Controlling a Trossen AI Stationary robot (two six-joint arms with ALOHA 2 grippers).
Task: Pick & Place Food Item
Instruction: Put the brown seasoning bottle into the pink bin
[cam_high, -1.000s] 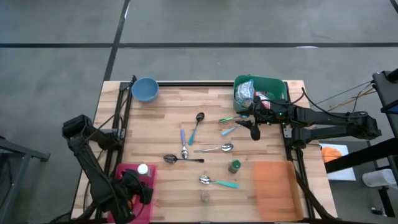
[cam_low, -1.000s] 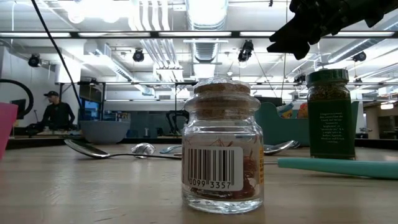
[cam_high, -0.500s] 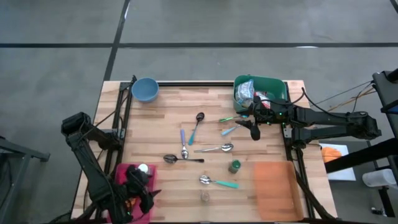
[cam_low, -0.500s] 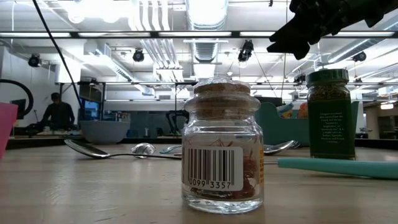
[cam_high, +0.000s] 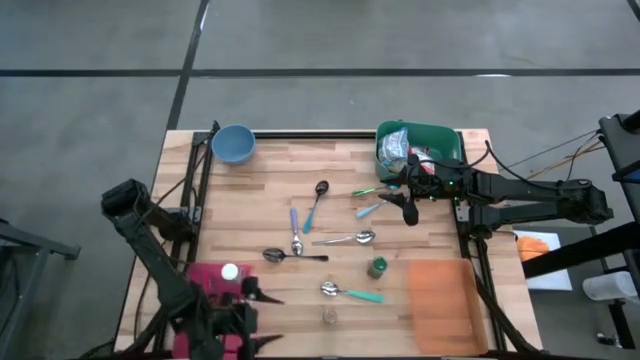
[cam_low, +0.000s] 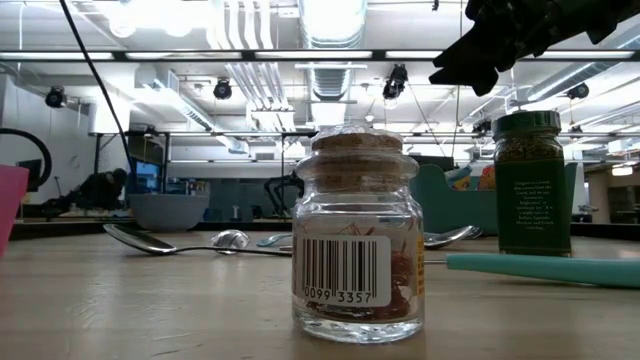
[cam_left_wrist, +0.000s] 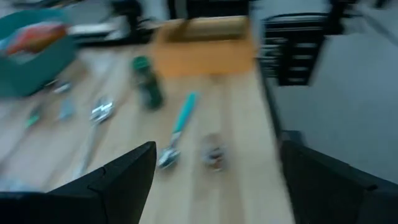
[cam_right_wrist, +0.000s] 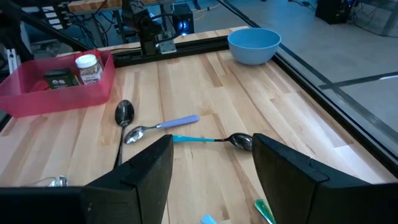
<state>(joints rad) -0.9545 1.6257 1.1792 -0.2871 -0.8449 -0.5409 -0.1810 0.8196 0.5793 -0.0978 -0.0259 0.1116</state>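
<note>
Our left gripper (cam_high: 262, 318) hangs wide open and empty just beside the pink bin (cam_high: 204, 274), which holds a white-capped jar (cam_high: 230, 272). Our right gripper (cam_high: 405, 207) hovers half open, empty, by the green bin (cam_high: 447, 138) of packets. The cork-stoppered jar (cam_low: 356, 239) stands upright near the table's (cam_high: 260, 210) front edge.

The table (cam_high: 300, 170) is seen to be of pale, matt wood planks. A clear glass jar (cam_low: 358, 245) is stopped with cork — a printed paper label is borne. Spoon bowls (cam_right_wrist: 132, 135) are noted as glossy metal; the pink bin (cam_right_wrist: 37, 99) appears smooth plastic — translucent.
</note>
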